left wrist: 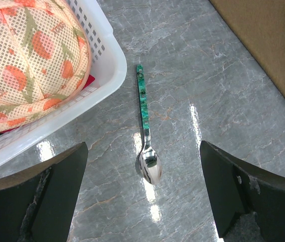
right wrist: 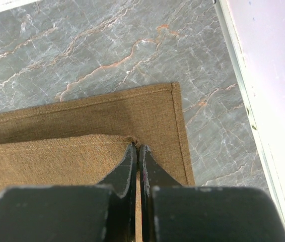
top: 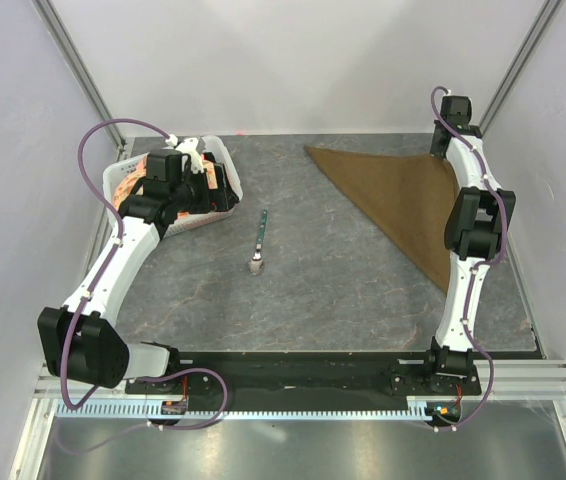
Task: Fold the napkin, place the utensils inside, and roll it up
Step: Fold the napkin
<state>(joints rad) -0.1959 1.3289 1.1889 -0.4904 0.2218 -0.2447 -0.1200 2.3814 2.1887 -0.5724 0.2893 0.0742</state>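
The brown napkin (top: 403,200) lies at the back right of the table, folded over into a triangle. My right gripper (top: 439,152) is at its far right corner, shut on the corner of the upper layer (right wrist: 82,151), which sits a little inside the lower layer's edge (right wrist: 152,106). In the right wrist view the gripper (right wrist: 137,147) has its jaws pressed together on the cloth. The utensil, a spoon with a teal handle (top: 260,243), lies on the bare table left of centre. My left gripper (top: 215,185) hovers open above it, with the spoon (left wrist: 145,121) between and ahead of its wide-apart fingers.
A white plastic basket (top: 123,175) stands at the back left, just left of the spoon, with orange-patterned mesh fabric (left wrist: 26,60) in it. Its corner (left wrist: 110,75) is close to the spoon's handle. The enclosure's right wall (right wrist: 263,75) runs just beyond the napkin's edge.
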